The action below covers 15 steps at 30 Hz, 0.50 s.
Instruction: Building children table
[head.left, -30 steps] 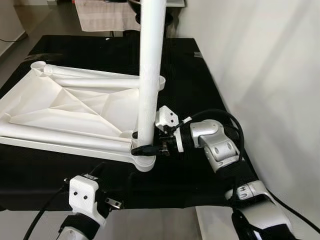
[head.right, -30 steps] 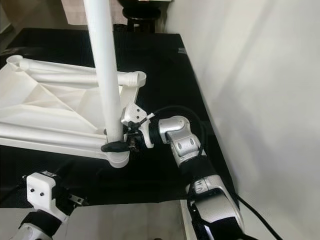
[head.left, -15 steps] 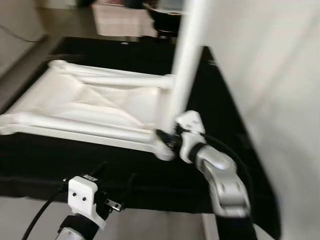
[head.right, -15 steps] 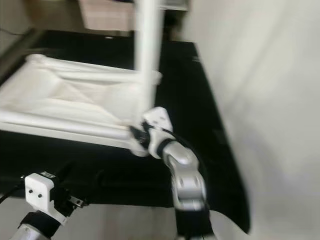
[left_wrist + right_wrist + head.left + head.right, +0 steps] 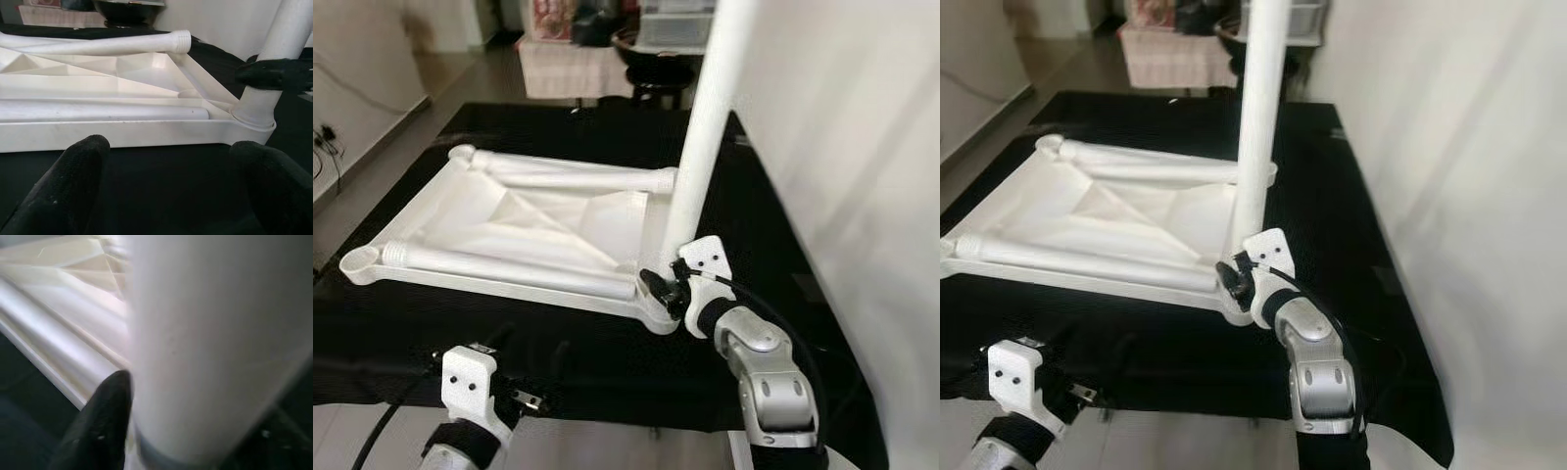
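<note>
Nearest to us, our left gripper hovers low over the black cloth-covered work surface, its two black fingers spread wide with nothing between them, well short of the tabletop's near edge. In its wrist view the fingertips frame that edge.

Just beyond, the white moulded plastic children's tabletop lies upside down on the cloth, its ribbed underside facing up. Three white plastic table legs lie loose on it: one leg along the near edge, the other two along the far edge.

At the near right corner of the tabletop, a fourth white tubular leg stands upright in the round corner socket. Our right gripper is clamped on this upright leg just above the socket, its black fingers wrapped around the tube. The right wrist view, blurred, shows one finger pressed against the white tube.

A pale wall runs along the right side of the surface. Farther back stand a round dark stool and a cloth-draped piece of furniture.
</note>
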{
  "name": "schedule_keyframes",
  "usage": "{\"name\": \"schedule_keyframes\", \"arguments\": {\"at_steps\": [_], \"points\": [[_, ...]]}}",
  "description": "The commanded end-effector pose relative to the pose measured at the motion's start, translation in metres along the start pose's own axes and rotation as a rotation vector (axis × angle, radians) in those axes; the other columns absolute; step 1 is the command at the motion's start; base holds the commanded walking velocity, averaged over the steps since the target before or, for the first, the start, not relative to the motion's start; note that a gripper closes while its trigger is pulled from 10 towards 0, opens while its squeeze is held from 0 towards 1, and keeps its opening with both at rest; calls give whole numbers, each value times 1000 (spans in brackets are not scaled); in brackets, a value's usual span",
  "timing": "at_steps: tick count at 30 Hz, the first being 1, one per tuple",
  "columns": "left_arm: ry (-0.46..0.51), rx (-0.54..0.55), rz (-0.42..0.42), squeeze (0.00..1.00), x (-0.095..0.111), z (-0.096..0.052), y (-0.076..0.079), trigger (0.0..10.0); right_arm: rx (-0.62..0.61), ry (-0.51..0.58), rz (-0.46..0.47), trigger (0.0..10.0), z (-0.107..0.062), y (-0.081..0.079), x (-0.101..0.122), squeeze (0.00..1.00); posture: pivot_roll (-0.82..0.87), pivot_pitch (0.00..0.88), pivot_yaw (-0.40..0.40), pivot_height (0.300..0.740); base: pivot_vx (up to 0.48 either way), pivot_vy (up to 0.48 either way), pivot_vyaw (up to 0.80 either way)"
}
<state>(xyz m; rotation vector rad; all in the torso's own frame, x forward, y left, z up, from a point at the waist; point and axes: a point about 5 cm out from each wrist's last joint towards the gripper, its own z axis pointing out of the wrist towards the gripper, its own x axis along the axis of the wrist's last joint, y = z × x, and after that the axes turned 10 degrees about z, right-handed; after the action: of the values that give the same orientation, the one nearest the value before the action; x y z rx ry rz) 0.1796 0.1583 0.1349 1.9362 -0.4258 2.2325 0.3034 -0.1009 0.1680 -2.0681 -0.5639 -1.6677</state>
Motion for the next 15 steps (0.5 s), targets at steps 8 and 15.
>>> {"name": "schedule_keyframes", "arguments": {"at_steps": [8, 15], "points": [[-12, -11, 7, 0, 0, -4, 5, 10000, 531, -10, -237, 10000, 27, 1, 32, 0, -4, 118, -60, 740, 0, 0, 0], [-13, -10, 2, 0, 4, -8, 11, 10000, 669, -52, -294, 353, 42, 4, 45, 0, 19, 146, -77, 740, 0, 0, 0]]}}
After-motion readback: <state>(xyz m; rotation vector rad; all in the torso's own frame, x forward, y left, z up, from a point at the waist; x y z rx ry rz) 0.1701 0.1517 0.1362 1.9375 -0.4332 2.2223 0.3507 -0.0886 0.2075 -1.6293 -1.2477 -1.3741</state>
